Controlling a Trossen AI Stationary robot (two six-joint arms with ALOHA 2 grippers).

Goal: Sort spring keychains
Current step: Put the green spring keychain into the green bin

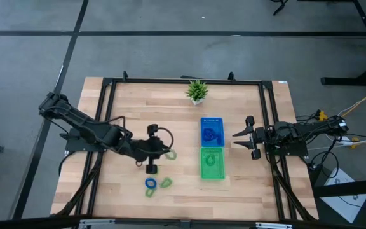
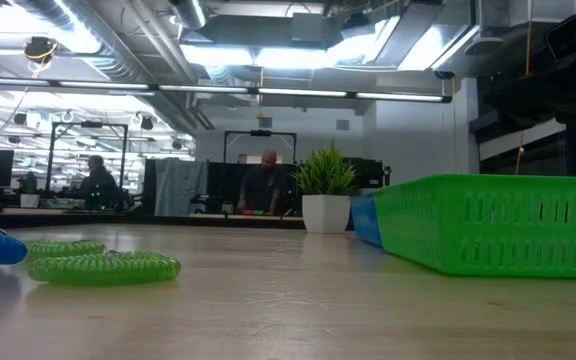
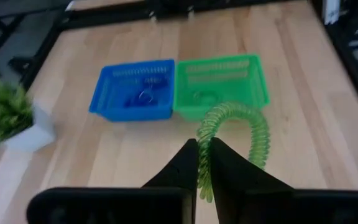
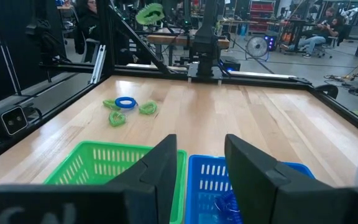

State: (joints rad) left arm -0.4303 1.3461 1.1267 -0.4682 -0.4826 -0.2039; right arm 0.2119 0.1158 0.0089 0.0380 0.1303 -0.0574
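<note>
My left gripper (image 1: 162, 152) is over the table's middle-left, shut on a light green spring keychain (image 1: 170, 154), which the right wrist view shows high above the wood (image 4: 149, 11). A blue keychain (image 1: 150, 184) and three green ones (image 1: 166, 183) lie flat near the near edge. The blue tray (image 1: 211, 130) holds blue keychains (image 1: 212, 135). The green tray (image 1: 212, 163) holds a green one (image 1: 211, 159). My right gripper (image 4: 201, 168) waits open at the trays' right side (image 1: 241, 136). My left gripper pinches the green keychain's coil (image 3: 204, 167) between its two shut fingers (image 3: 225, 163). They reach level, pointing toward the table's right. The rest of the coil (image 3: 258, 134) arcs out past the fingertips in a loop. It is lifted clear of the table.
A small potted plant (image 1: 197, 91) stands by the far edge. The two trays sit side by side, blue farther and green nearer. Black frame rails (image 1: 107, 102) run along the table's left, right and far sides. Bare wood (image 1: 170, 114) lies between the left gripper and the trays.
</note>
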